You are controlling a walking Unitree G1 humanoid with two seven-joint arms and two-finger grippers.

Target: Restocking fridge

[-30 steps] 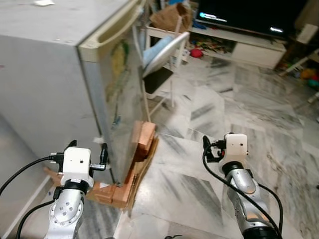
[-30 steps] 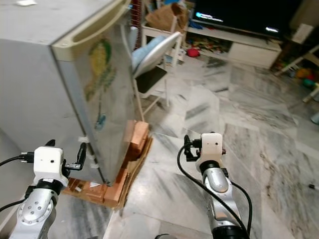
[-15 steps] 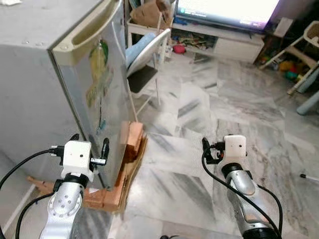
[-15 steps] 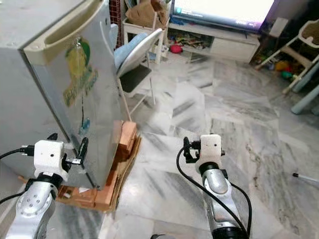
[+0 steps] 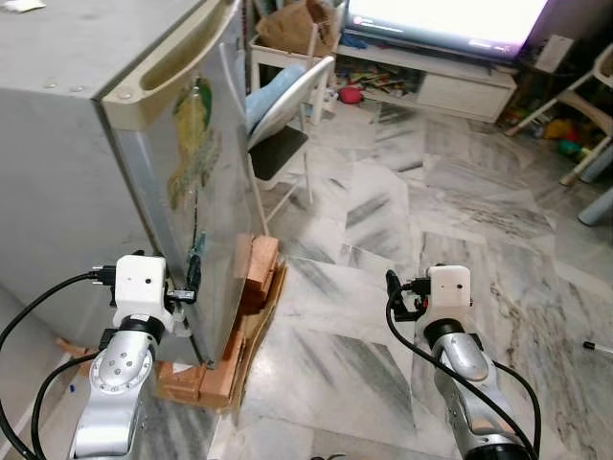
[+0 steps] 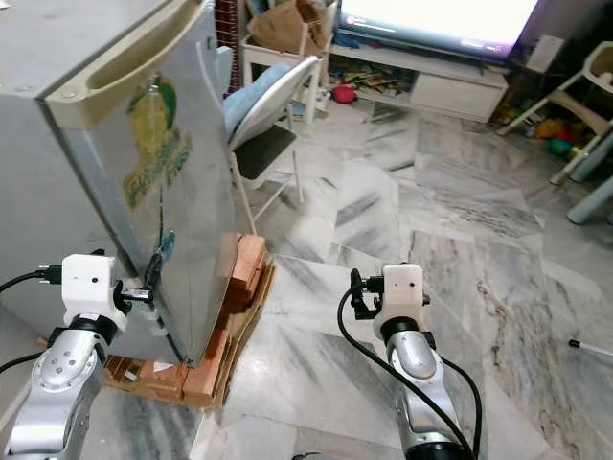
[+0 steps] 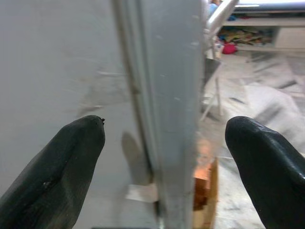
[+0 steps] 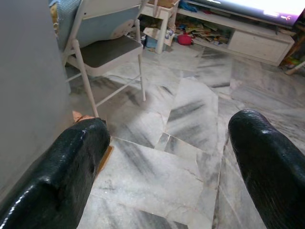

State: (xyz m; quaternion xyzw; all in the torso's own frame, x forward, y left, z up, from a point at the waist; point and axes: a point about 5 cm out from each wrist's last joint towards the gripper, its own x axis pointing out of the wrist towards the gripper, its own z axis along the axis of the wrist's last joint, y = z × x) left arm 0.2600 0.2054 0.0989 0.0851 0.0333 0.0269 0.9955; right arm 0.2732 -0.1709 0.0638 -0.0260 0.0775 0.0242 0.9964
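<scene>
Jaws spread on both: left gripper (image 7: pixel 162 157) straddling the closed door edge of the grey fridge (image 5: pixel 86 144) at 9 o'clock, right gripper (image 8: pixel 169 157) empty over marble floor (image 5: pixel 383 220) at 5 o'clock. Folding chair (image 5: pixel 287 115) at 12 o'clock.

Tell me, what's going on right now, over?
Left gripper open, straddling the fridge door's edge. Right gripper open, empty, over bare floor. Door shut. Chair stands close beside the door.
</scene>
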